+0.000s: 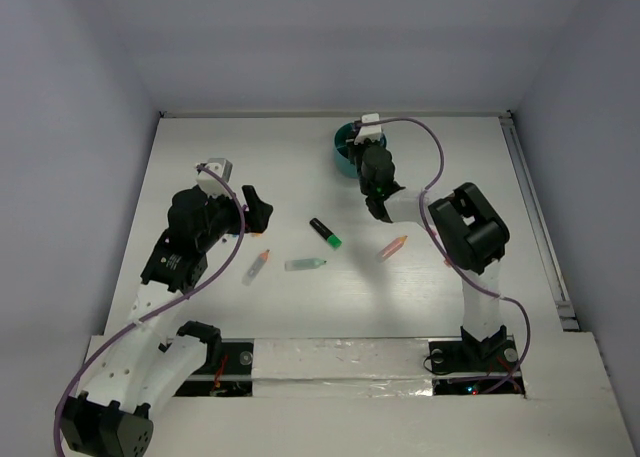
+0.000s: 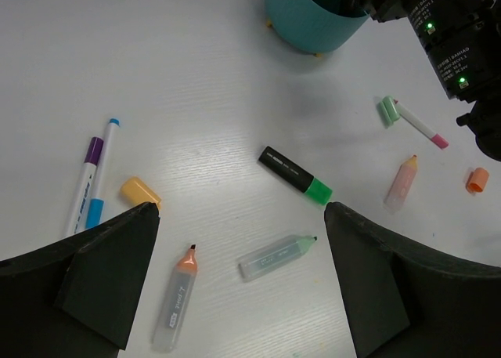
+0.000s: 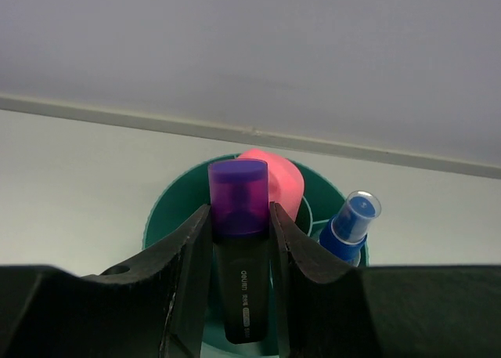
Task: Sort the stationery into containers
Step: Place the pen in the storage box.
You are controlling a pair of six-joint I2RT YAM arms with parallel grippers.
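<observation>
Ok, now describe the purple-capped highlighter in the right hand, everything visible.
The highlighter has a translucent purple cap on a chunky black plastic-looking body with pale lettering. It stands upright, cap up, pinched on both sides by the fingers of the right hand. It hangs over the teal organiser, lower end down in its opening; contact there cannot be told. A pink item sits just behind the cap.

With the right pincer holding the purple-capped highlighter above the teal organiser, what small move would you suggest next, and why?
Probably lower the right pincer slightly and open it. The purple-capped highlighter is clamped upright over the teal organiser, beside the pink-capped item and the blue-capped bottle standing inside.
</observation>
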